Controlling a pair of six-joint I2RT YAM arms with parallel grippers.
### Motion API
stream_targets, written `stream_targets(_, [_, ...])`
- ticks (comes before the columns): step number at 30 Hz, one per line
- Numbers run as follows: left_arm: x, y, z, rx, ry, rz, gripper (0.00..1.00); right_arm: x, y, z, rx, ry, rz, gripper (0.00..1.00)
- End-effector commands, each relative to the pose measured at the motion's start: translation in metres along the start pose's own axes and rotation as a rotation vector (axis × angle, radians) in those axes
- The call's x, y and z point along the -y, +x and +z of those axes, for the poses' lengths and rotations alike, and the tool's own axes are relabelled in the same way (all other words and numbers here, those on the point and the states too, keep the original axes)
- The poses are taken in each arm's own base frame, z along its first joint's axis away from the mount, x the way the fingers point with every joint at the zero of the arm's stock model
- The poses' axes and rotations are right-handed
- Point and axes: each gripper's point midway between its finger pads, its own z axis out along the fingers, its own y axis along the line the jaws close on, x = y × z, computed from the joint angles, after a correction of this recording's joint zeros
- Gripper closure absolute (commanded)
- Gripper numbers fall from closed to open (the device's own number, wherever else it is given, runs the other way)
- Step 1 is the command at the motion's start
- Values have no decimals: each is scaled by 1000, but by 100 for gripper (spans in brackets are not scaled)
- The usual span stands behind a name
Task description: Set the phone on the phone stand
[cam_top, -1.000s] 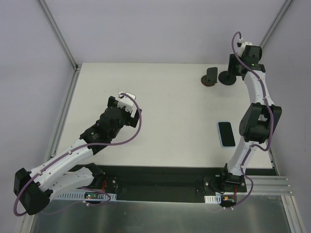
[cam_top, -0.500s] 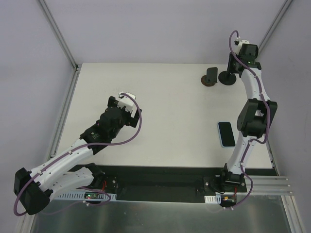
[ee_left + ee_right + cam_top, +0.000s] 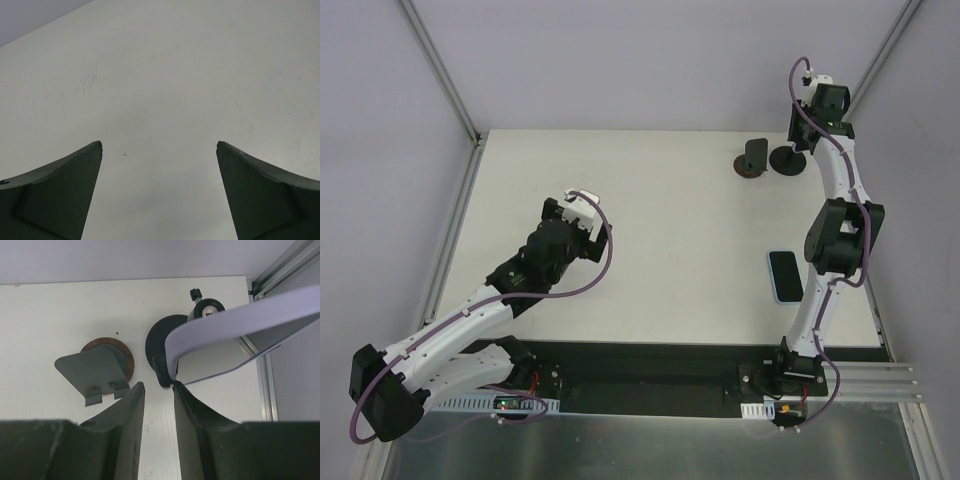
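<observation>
**Top view.** The phone [image 3: 785, 276] lies flat, dark screen up, on the white tabletop [image 3: 660, 200] at the near right, just beside the bent middle of the right arm [image 3: 840, 200]. The phone stand [image 3: 752, 158] sits at the far edge, right of centre and well apart from the phone. Just to its right is a black stand [image 3: 788, 161] with a round base. The right arm stretches into the far right corner, and the right fingers [image 3: 806, 132] hang over the black stand. Their spread cannot be told from this view. The left arm [image 3: 470, 320] is folded over the left half of the tabletop. The left fingers [image 3: 582, 208] are above bare surface, well apart from the phone and both stands.

**Left wrist view.** The two dark fingers stand wide apart with nothing between them. Only faintly scuffed white tabletop shows below.

**Right wrist view.** The fingers are drawn close together, leaving a narrow slit with tabletop showing through it. Nothing is seen held between them. Past the tips to the left is the phone stand [image 3: 100, 365], with a brown disc base and a slanted grey plate that has two small hooks at its lower edge. Straight ahead is the black stand's disc [image 3: 162, 337], with a knob at its hinge. A pale plate [image 3: 240, 340] on this stand sweeps off to the right. A black lip at that plate's lower corner lies right at the fingertips, and it is unclear whether they touch it.
</observation>
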Motion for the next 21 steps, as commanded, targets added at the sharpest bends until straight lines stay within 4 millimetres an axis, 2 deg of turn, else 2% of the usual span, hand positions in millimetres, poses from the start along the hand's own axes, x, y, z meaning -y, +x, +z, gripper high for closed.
stream_targets(1, [-5, -17, 0, 37, -16, -41, 5, -2, -28, 4, 79, 13, -24, 68])
stream_targets(9, [-7, -18, -1, 40, -19, -41, 5, -13, -31, 10, 84, -3, -21, 68])
stream_targets(11, [-7, -18, -1, 40, -19, -42, 5, -15, -31, 5, 76, -6, -23, 68])
stream_targets(12, [-6, -19, -2, 43, -17, -43, 5, -9, -35, -4, 82, 30, -23, 67])
stream_targets(14, [-7, -20, -2, 47, -16, -45, 5, -11, -24, -11, 52, 33, -34, 63])
stream_targets(15, [-7, -21, -3, 50, -15, -48, 5, -10, -31, -26, 71, 40, -38, 61])
stream_targets(16, [-6, -21, -3, 50, -13, -49, 5, -14, -8, -25, 20, 29, -59, 58])
stream_targets(18, [-6, -22, -4, 55, -7, -54, 5, -22, -5, -40, 30, 11, -82, 52])
stream_targets(19, [-5, -23, -4, 58, -3, -58, 5, -27, 3, -41, 15, -5, -101, 51])
stream_targets(20, [-4, -24, -5, 60, 2, -58, 5, -33, 26, -38, -36, -26, -123, 49])
stream_targets(21, [-4, -24, -5, 62, 3, -61, 5, -43, 33, -39, -49, -81, -133, 49])
